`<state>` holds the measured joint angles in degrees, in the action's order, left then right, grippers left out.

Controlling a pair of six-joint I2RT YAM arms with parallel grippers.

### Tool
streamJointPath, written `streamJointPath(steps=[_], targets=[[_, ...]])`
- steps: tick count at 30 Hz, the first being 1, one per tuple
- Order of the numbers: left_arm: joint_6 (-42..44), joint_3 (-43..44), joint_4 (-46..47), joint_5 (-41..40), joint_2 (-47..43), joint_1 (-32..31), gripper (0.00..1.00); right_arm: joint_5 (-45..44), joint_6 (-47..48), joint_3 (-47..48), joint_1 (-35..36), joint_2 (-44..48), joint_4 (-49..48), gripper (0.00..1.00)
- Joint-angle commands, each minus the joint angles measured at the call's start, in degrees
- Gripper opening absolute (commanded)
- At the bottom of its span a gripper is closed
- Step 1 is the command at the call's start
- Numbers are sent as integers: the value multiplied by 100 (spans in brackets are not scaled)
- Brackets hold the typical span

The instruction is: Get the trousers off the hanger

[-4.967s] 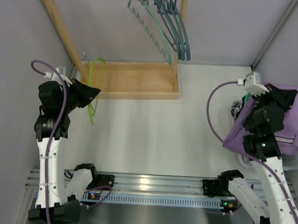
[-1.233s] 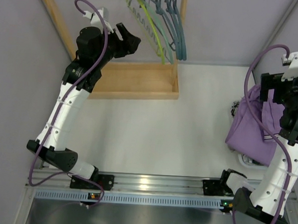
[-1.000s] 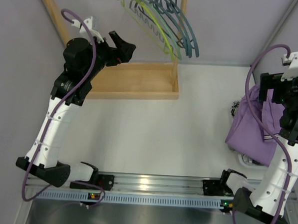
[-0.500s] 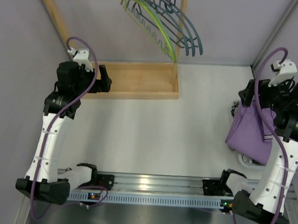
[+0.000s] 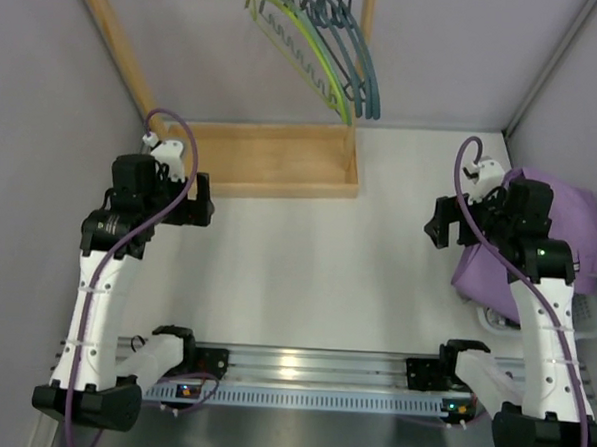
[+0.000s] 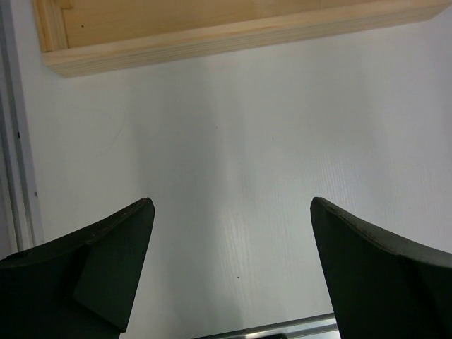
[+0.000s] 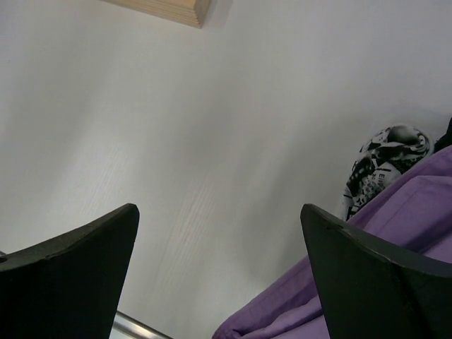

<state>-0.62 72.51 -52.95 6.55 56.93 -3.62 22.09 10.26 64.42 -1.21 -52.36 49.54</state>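
Note:
The lilac trousers [image 5: 571, 230] lie in a loose heap at the table's right edge, off any hanger; their folds [image 7: 399, 233] fill the right wrist view's lower right corner. Several empty hangers [image 5: 333, 47], a lime-green hanger [image 5: 286, 35] among them, hang from the wooden rail at the back. My right gripper [image 5: 432, 222] [image 7: 219, 208] is open over bare table, just left of the trousers. Open too, my left gripper [image 5: 207, 201] [image 6: 229, 205] hovers above the table in front of the rack's wooden base [image 5: 267, 160] [image 6: 233, 28].
A black-and-white patterned cloth [image 7: 385, 157] peeks out beside the lilac heap. A white basket [image 5: 586, 321] shows under the heap at the right edge. The rack's slanted wooden post [image 5: 117, 49] rises at the back left. An aluminium rail [image 5: 311, 369] runs along the near edge.
My left arm has drawn back and down from the hangers to the rack's base. The right arm has come down and swung left, off the lilac trousers. The hangers have swung back together.

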Motion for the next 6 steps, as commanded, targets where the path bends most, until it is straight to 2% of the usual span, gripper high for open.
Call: streamJointPath(steps=[1, 2, 6], targets=[[89, 281, -75, 250, -138, 229, 99, -187, -95, 44, 77, 200, -533, 99], [89, 316, -75, 294, -138, 265, 99, -196, -86, 61, 286, 208, -516, 99], [80, 430, -66, 479, -147, 326, 99, -205, -42, 167, 350, 235, -436, 100]])
